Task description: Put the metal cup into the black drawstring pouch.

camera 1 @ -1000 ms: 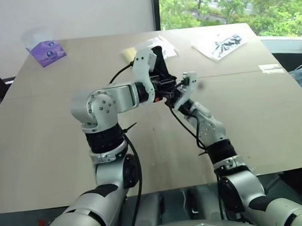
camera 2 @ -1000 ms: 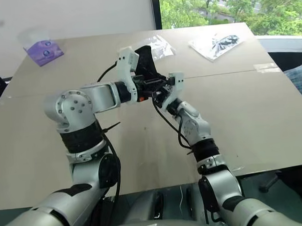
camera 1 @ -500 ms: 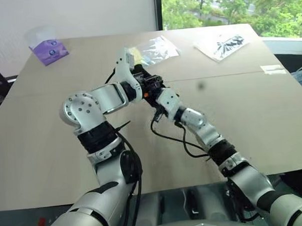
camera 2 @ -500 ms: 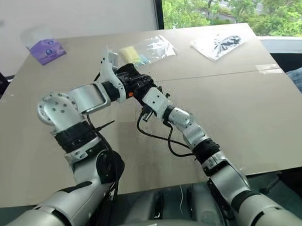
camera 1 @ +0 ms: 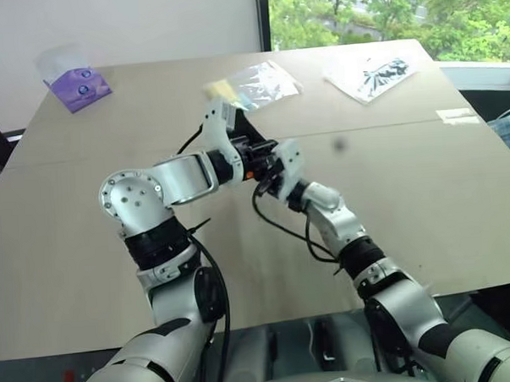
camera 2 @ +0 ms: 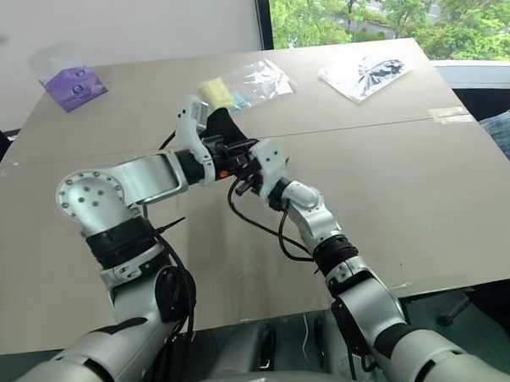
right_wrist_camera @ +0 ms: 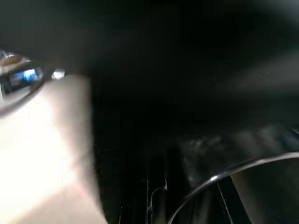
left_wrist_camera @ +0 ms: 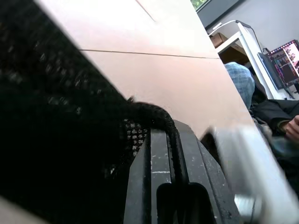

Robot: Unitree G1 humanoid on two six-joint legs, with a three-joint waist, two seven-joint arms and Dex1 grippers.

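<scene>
The work surface is a tan table point(camera 1: 425, 200) below a white wall, with a window point(camera 1: 383, 12) onto green trees at 1 o'clock. A purple packet point(camera 1: 79, 87) lies at 10 o'clock, clear plastic bags point(camera 1: 263, 79) at 12 o'clock and a printed bag point(camera 1: 373, 74) at 1 o'clock. All are well apart from the work.

Both my grippers meet above the table's middle.

1. Left gripper point(camera 1: 251, 149): its jaws are together, clamped on the edge of the black drawstring pouch point(camera 2: 222, 125). The left wrist view shows the black fingers point(left_wrist_camera: 145, 186) pinching the mesh fabric where a thick corded hem crosses them.
2. Right gripper point(camera 1: 267, 169): it comes in from 4 o'clock, just beside my left jaws. Its jaws are closed down. I judge they pinch the wall of the metal cup point(right_wrist_camera: 233, 175), since the cup's bright rim curves close beside them in the right wrist view.

Governing relation: the pouch stands up from my left jaws towards 12 o'clock, and dark fabric surrounds the cup's rim. I judge the cup is at or just inside the pouch mouth. My right arm carries it. I cannot tell how deep it sits or how its long axis lies.

Appearance: the pouch is soft, black, open-weave and slack. Of the cup, one thin polished silver rim arc is visible.
</scene>
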